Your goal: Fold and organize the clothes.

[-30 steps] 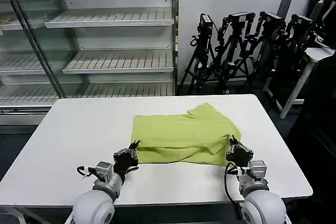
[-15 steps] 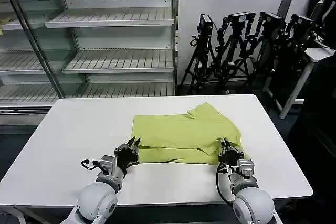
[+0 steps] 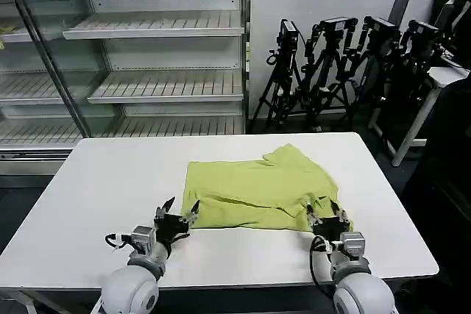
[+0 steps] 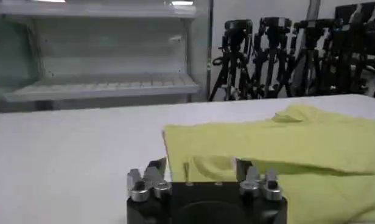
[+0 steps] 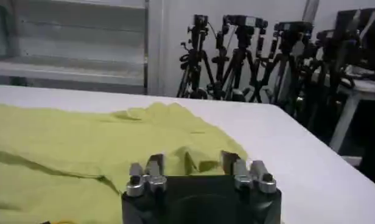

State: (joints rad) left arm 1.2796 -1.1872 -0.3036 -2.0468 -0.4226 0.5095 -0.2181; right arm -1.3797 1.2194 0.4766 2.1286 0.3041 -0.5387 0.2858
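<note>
Both grippers have backed off the shirt's near hem and spread their fingers since a moment ago.

Left gripper (image 3: 176, 212) sits low over the white table (image 3: 88, 182), just off the near-left corner of the lime T-shirt (image 3: 257, 193), fingers apart, nothing held. Right gripper (image 3: 327, 215) is at the near-right corner, also spread and empty, fabric just ahead of it in the right wrist view. Shirt lies mid-table, partly folded, near edge doubled over, a sleeve bunched at the far side; print not visible. Risks, as I judge them: near-right corner looks rumpled, so a pinch there could catch one layer only and pull the fold open. Uneven grab heights left versus right would skew the next fold. Fingers skimming the tabletop could push cloth instead of gripping it.
</note>
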